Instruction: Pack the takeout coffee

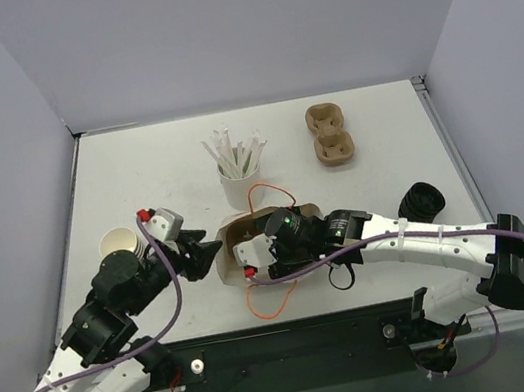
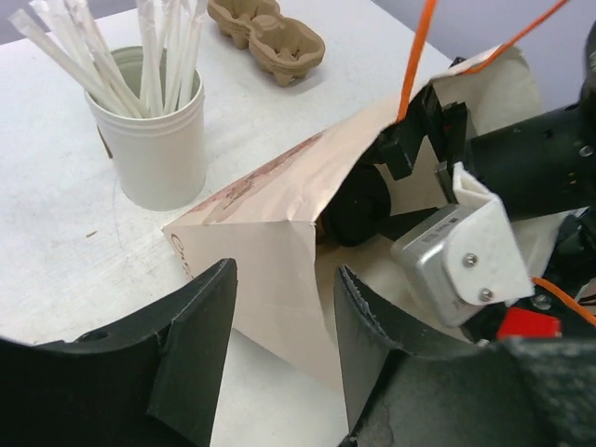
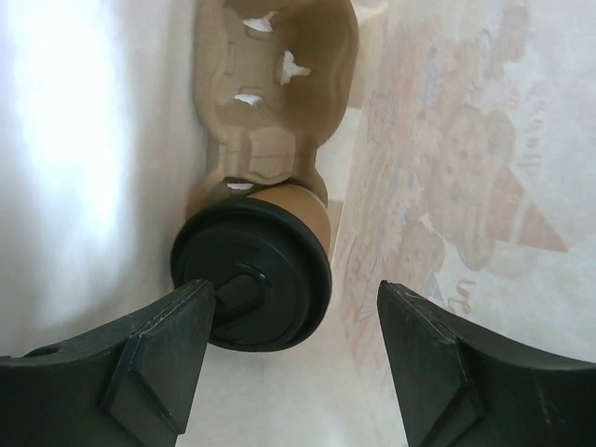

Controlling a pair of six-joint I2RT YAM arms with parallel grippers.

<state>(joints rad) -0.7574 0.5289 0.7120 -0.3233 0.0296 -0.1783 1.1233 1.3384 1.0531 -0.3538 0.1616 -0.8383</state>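
In the right wrist view, the takeout coffee (image 3: 251,279) sits inside the paper bag (image 3: 466,186), at the lower end of the pulp tray (image 3: 279,84). Its lid faces my right gripper (image 3: 291,291), left of centre between the spread fingers. My left gripper (image 2: 284,270), also spread, is beside the bag's edge.

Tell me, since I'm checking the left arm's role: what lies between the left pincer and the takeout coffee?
The paper bag's wall, in the left wrist view ahead of the left pincer; the takeout coffee sits inside.
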